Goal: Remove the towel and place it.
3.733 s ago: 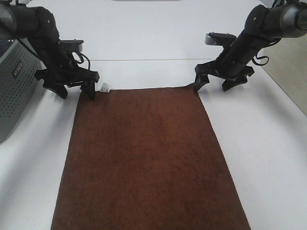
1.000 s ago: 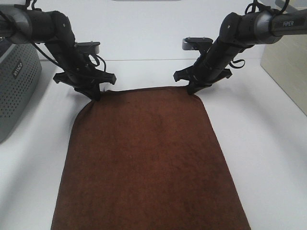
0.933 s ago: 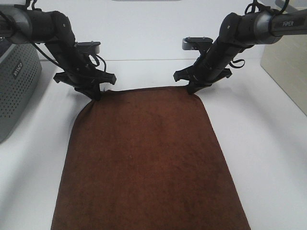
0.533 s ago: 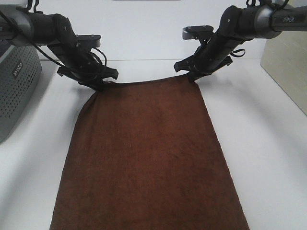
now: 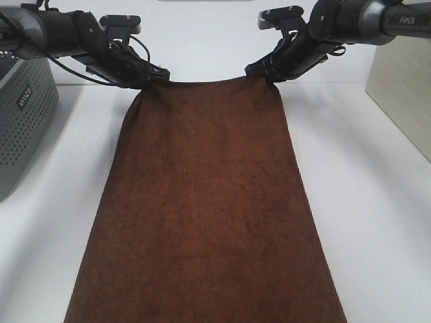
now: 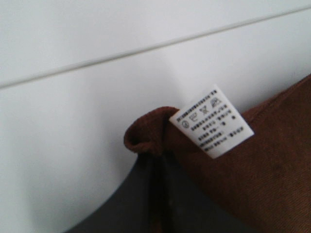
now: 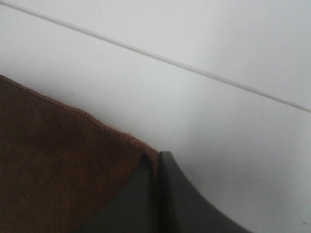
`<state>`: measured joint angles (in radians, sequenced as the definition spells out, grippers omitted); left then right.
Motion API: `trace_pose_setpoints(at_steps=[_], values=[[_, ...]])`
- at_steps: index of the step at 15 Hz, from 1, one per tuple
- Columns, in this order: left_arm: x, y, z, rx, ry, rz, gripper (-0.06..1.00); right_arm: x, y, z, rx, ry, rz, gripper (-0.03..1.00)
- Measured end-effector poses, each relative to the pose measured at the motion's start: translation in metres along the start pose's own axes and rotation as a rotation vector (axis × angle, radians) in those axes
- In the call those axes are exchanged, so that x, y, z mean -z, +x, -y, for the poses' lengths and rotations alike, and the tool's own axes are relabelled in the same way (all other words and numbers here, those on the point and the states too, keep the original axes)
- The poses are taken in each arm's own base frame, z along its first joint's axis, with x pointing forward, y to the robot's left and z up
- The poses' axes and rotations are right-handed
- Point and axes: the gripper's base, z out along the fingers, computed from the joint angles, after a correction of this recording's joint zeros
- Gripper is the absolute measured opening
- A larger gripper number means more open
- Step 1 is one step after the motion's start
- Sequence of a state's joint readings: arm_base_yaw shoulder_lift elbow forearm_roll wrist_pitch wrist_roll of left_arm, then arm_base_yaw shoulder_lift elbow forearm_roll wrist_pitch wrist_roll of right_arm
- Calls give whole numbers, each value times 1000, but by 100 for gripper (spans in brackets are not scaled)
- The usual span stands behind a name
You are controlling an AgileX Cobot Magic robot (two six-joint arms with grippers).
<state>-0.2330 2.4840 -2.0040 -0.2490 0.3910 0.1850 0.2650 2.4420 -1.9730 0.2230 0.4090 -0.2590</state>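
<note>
The towel [image 5: 205,208] is a large dark reddish-brown cloth stretched down the white table, its far edge lifted. My left gripper [image 5: 149,79] is shut on the towel's far left corner. In the left wrist view the fingers [image 6: 146,194] pinch the corner of the towel [image 6: 252,160] beside its white tag [image 6: 212,121]. My right gripper [image 5: 269,73] is shut on the far right corner. In the right wrist view the fingers [image 7: 165,194] clamp the towel's edge [image 7: 58,165]. The near end hangs past the front of the high view.
A grey perforated basket [image 5: 23,121] stands at the left edge of the table [image 5: 377,202]. A beige box or panel [image 5: 404,94] stands at the right edge. A seam line [image 6: 146,48] crosses the white surface behind the towel.
Both grippers have closed on the towel's far corners and risen up and back. The far edge is lifted and pulled taut, and the cloth has narrowed near the top.
</note>
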Motion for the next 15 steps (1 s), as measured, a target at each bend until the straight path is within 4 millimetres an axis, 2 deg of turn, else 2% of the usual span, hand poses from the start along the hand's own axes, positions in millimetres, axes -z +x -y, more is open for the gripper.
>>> trace_pose_setpoints(at_steps=[3, 15], values=[[1, -14, -2, -5, -21, 126, 1, 4, -14, 2, 2, 23, 104, 1], [3, -23, -4, -57, -49, 234, 1, 7, -30, 6, 37, 71, 269, 1]])
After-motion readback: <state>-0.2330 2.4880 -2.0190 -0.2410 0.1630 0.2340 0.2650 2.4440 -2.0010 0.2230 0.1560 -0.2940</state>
